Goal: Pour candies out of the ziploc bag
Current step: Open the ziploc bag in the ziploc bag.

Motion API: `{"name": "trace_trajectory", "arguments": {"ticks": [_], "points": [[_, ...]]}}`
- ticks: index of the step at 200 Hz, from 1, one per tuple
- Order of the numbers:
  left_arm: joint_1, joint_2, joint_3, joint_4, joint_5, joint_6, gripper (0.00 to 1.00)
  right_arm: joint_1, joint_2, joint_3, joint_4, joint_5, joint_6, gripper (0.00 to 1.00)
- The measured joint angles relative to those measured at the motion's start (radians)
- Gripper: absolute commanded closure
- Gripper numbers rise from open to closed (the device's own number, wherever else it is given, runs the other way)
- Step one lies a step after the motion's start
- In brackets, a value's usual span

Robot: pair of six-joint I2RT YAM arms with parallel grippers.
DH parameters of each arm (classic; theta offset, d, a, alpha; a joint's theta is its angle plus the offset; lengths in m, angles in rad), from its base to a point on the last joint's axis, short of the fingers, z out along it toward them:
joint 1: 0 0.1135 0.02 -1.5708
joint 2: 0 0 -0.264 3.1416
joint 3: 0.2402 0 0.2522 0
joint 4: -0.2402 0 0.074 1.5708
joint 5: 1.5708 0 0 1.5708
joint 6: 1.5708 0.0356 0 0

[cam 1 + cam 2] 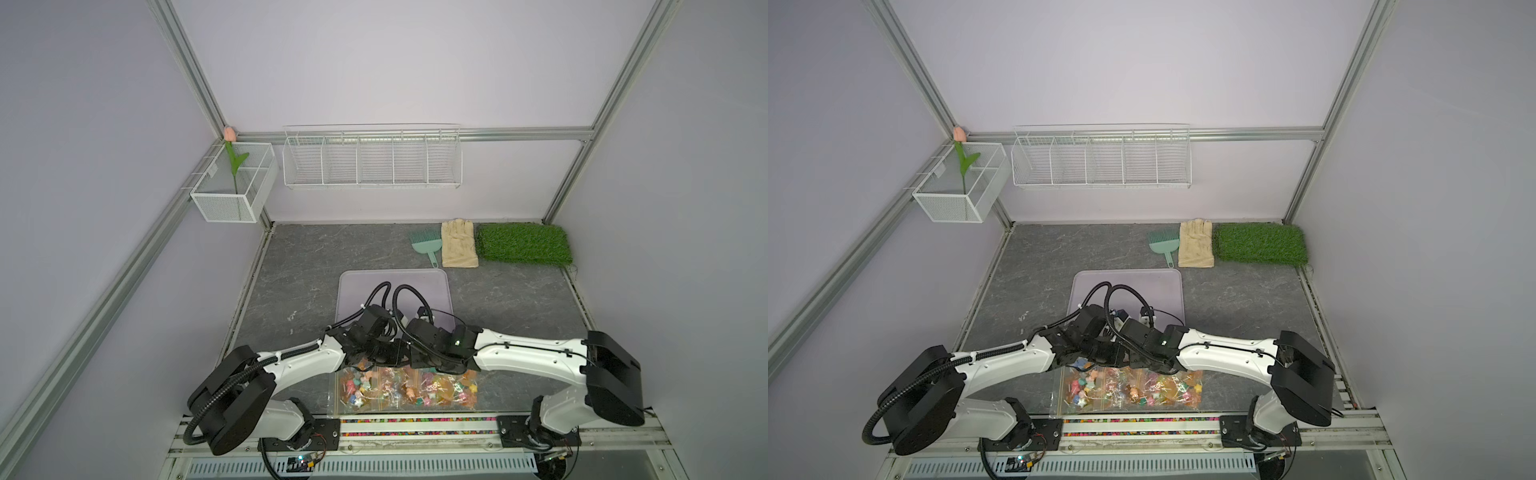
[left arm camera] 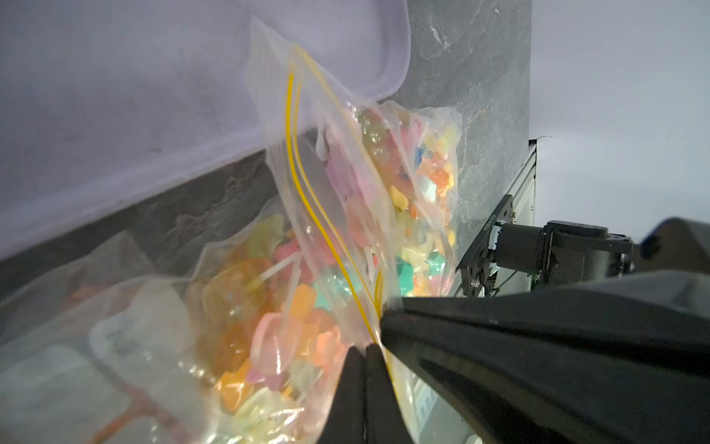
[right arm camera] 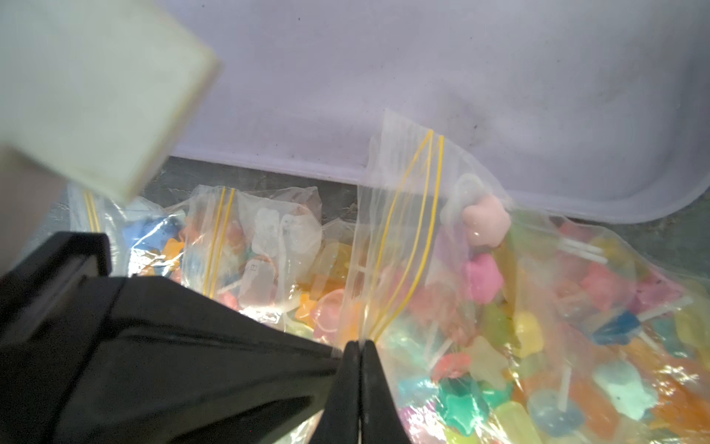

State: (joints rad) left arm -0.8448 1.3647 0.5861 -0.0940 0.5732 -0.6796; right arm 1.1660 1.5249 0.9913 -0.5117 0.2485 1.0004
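Note:
The clear ziploc bag [image 1: 407, 388] [image 1: 1129, 388] lies near the table's front edge, full of the candies [image 1: 361, 386] [image 3: 480, 276] [image 2: 299, 307]: small multicoloured star and flower shapes on white sticks. Both arms meet over its far edge. My left gripper [image 2: 365, 348] is shut on the bag's plastic beside the yellow zip lines [image 2: 296, 161]. My right gripper [image 3: 360, 344] is shut on the bag where its yellow zip lines [image 3: 407, 238] converge. In both top views the wrists hide the fingertips. More clear plastic with yellow zip lines [image 3: 219, 230] lies crumpled beside it.
A lavender tray [image 1: 353, 286] [image 3: 422, 77] lies just beyond the bag, under the wrists. At the back right are a teal dustpan [image 1: 424, 245], a beige glove [image 1: 458, 245] and a green turf mat [image 1: 523, 243]. A mesh box with a tulip [image 1: 232, 187] and a wire rack [image 1: 372, 160] hang on the walls.

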Motion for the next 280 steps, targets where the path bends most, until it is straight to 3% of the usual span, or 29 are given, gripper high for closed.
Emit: {"name": "trace_trajectory", "arguments": {"ticks": [125,138,159,183,238,280], "points": [[-0.005,-0.046,0.0,-0.076,-0.117,0.0,1.0,0.005,-0.026,-0.013,-0.075,0.061,0.066,0.93],[-0.005,-0.046,0.0,-0.08,-0.121,0.0,1.0,0.008,-0.025,-0.013,-0.074,0.061,0.059,0.86],[-0.005,-0.046,0.0,-0.085,-0.124,0.001,1.0,0.013,-0.005,0.002,-0.075,0.062,0.044,0.62],[-0.005,-0.046,0.0,-0.092,-0.128,0.003,1.0,0.014,0.041,0.041,-0.074,0.056,0.032,0.54],[-0.006,-0.046,0.007,-0.106,-0.131,0.008,1.0,0.015,0.089,0.086,-0.077,0.059,0.024,0.54],[-0.006,-0.046,0.012,-0.117,-0.131,0.011,1.0,0.014,0.117,0.091,-0.084,0.062,0.028,0.62]]}}
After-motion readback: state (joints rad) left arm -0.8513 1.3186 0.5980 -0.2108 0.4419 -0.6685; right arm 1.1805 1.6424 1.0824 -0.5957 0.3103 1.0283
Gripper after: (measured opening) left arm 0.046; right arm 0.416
